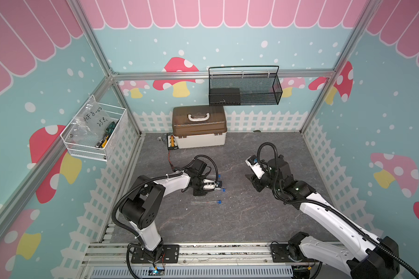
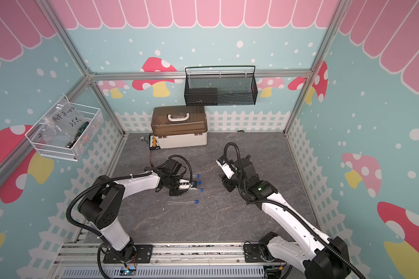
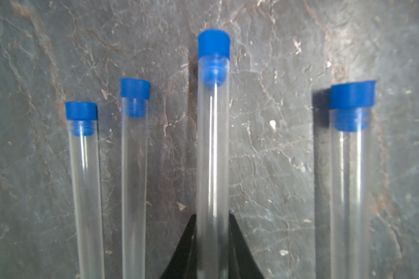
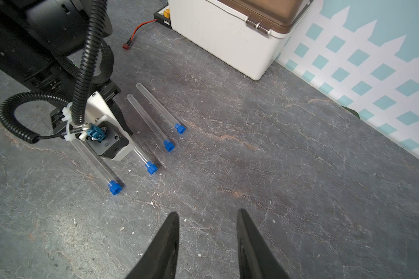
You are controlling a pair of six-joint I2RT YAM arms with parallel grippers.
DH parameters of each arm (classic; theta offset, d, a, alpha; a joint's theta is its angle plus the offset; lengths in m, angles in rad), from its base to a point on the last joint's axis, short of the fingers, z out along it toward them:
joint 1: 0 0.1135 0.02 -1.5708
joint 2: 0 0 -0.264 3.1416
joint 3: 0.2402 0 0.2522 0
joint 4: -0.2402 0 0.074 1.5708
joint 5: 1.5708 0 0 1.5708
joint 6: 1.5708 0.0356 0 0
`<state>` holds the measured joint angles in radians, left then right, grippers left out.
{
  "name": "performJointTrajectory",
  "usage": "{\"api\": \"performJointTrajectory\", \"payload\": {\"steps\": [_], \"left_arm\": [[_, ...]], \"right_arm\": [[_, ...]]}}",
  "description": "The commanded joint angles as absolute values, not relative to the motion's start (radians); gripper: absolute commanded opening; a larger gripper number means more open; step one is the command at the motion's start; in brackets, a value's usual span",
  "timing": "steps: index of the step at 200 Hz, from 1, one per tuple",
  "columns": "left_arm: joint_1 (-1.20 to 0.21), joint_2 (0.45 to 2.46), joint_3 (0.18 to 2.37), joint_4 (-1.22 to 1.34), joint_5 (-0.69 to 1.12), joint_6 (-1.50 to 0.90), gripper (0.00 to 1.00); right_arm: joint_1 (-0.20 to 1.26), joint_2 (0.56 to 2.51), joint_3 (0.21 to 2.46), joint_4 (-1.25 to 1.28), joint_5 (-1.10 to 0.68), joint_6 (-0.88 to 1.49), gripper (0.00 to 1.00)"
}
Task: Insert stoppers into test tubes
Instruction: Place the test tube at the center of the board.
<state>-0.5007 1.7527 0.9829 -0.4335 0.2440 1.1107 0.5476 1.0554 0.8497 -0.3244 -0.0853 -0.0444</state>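
In both top views 4 tubes (image 1: 205, 202) lie side by side on the table (image 1: 240, 217) left of centre, each with a blue stopper (image 1: 219, 201) in its right end, the left gripper (image 1: 218, 185) over the upper 3 and the right gripper (image 1: 249, 177) apart, right of centre. In the left wrist view 2 black fingers (image 3: 184, 251) at bottom centre close on 1 tube (image 3: 212, 145). In the right wrist view the right gripper's fingers (image 4: 165, 246), at the bottom, stand spread open over the table, the tubes at centre left.
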Motion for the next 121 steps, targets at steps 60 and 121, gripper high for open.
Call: {"api": "performJointTrajectory", "payload": {"steps": [60,121], "left_arm": [[-0.51,1.779,0.992,-0.476,0.23,1.116,0.27],[-0.51,1.744,0.996,-0.46,0.238,1.098,0.31]], "right_arm": [[0.541,1.038,0.864,-0.362,-0.073,-0.068,0.38],[0.539,1.037,0.87,-0.358,-0.071,-0.062,0.38]]}}
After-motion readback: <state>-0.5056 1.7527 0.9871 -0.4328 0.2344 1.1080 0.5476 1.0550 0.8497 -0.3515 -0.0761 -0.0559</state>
